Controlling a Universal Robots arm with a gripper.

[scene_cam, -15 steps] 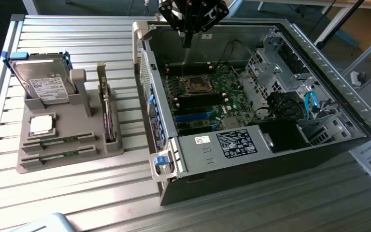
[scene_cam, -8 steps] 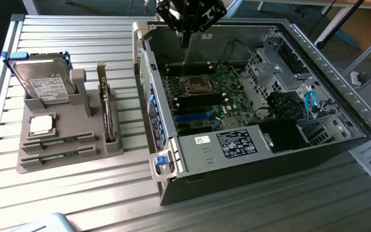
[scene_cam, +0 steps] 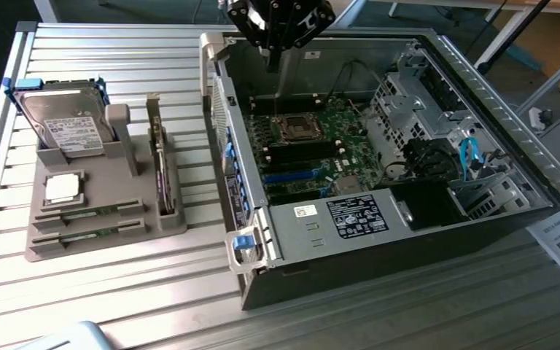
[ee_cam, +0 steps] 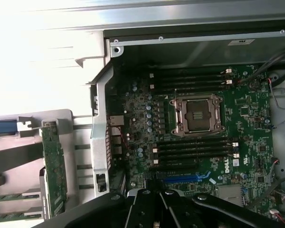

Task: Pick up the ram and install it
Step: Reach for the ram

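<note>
A gray metal table (scene_cam: 114, 44) made of long strips fills most of the exterior view. Two big things sit on it, well apart.

Toward the exterior view's left is a gray holder (scene_cam: 105, 244). It holds five things:
- One hard drive (scene_cam: 66, 124) stands up at the far end.
- One small square silver chip (scene_cam: 63, 188) lies flat in its own little bed.
- Just past the chip, the ram (scene_cam: 92, 213) lies flat in a long slot.
- A second ram stick (scene_cam: 87, 235) lies flat in the next slot, beside the first.
- One tall green card (scene_cam: 166, 175) stands on its edge along the holder's side.

Toward the exterior view's right is one open computer case (scene_cam: 513, 146). Inside it lies a green main board (scene_cam: 343, 142) with one square socket (scene_cam: 297, 129). Long black slots (ee_cam: 194, 152) run in rows on both sides of the socket. A gray power box (scene_cam: 348, 219) sits at the near end of the case. Blue wires (scene_cam: 469, 157) and black wires curl in the part toward the exterior view's right.

The black gripper (scene_cam: 276, 58) hangs over the far edge of the case, above the board. It is well apart from both ram sticks. I cannot tell if it is open or closed. The case walls stand up all around the board.
</note>
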